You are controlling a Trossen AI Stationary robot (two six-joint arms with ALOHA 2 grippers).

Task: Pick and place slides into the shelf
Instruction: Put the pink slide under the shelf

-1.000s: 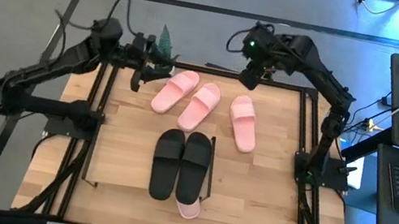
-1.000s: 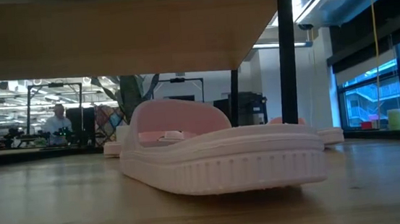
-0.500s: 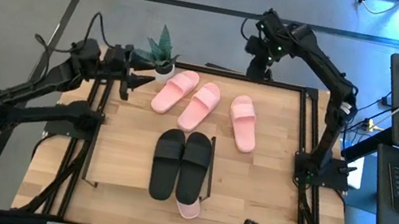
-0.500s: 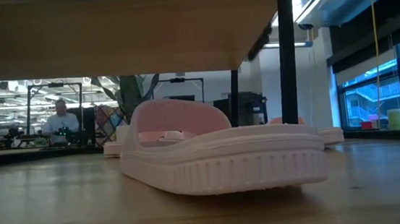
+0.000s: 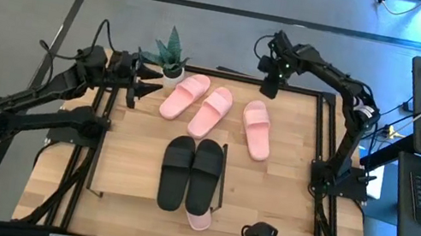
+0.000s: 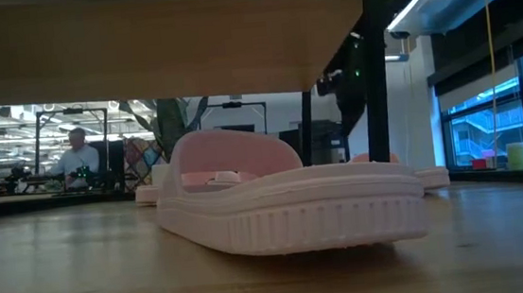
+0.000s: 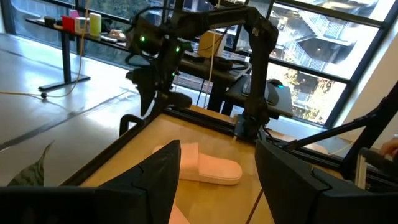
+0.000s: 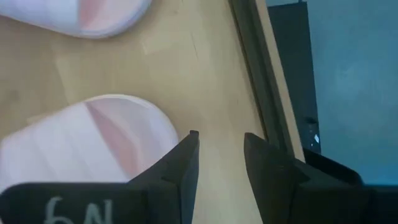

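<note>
Black pair (image 5: 190, 173) sits on the shelf (image 5: 127, 174); three pink slides (image 5: 216, 112) wait near the table's far edge. Left gripper (image 5: 136, 87) and right gripper (image 5: 268, 87) empty, fingers spread.

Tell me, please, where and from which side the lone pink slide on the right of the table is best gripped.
Probably by the rim at its far toe end, from straight above. The lone pink slide lies flat, sole down, apart from the pink pair, so the toe-end rim is a part fingers can close on. The right gripper, open at the table's far edge, is nearest.
</note>
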